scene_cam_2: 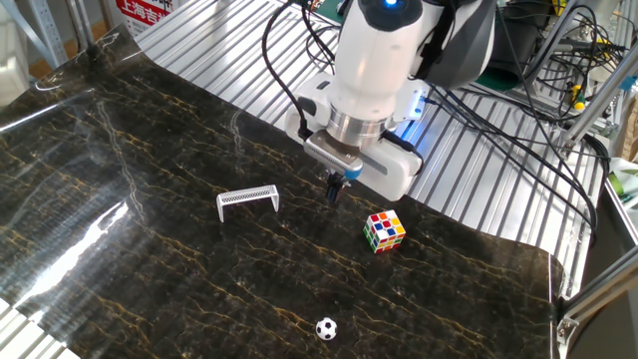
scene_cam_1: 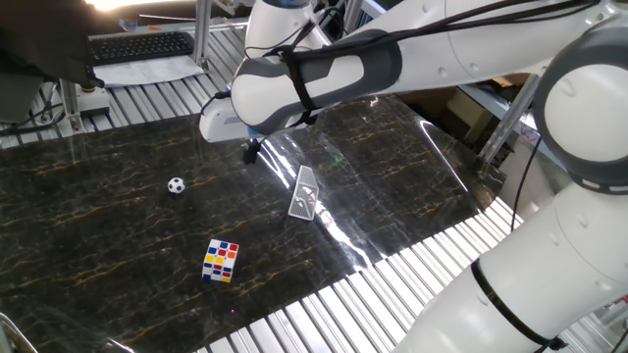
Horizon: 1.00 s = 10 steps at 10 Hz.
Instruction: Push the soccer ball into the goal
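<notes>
The gripper (scene_cam_2: pixel 335 188), fingers pressed together on nothing, is held above the mat between the goal (scene_cam_2: pixel 248 200), its long crossbar aligned toward it, and the distant soccer ball (scene_cam_2: pixel 326 328).

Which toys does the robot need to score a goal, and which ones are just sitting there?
Needed:
soccer ball
goal
gripper, which does the pushing

Just lying about:
puzzle cube
keyboard, off behind the table
</notes>
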Motion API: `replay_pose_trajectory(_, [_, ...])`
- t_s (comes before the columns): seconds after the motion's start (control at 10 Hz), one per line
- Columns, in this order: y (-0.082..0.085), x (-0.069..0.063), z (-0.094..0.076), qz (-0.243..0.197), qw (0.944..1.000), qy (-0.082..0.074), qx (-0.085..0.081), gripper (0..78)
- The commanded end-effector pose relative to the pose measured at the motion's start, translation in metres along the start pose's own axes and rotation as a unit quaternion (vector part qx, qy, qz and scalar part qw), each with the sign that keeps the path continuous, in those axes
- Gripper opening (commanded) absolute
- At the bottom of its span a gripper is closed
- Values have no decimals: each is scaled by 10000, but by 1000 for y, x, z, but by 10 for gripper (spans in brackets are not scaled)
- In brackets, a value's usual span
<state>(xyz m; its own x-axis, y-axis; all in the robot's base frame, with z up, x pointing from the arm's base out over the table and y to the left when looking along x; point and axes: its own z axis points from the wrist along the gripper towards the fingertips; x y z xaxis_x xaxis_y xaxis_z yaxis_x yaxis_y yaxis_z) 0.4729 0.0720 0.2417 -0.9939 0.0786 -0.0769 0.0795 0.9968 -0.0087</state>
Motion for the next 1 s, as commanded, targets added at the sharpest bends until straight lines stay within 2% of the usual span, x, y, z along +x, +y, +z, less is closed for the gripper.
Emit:
replay_pose_trajectory(0.1, [0,-1,-1,-25,10000,94,5,0])
replay_pose_trajectory(0.2, [0,-1,-1,63,9998,210,-8,0])
replay_pose_trajectory(0.3, [8,-10,1,205,9996,201,-22,0])
replay_pose_trajectory(0.4, [17,-16,10,272,9996,113,-14,0])
replay_pose_trajectory(0.5, [21,-16,23,286,9996,-3,-28,0])
replay_pose_trajectory(0.6, [20,-15,28,206,9998,-23,-49,0])
replay_pose_trajectory(0.7, [22,-15,26,291,9995,8,-149,0])
replay_pose_trajectory(0.9, [25,-15,23,304,9994,46,-141,0])
replay_pose_trajectory(1.0, [25,-15,23,210,9996,131,-129,0])
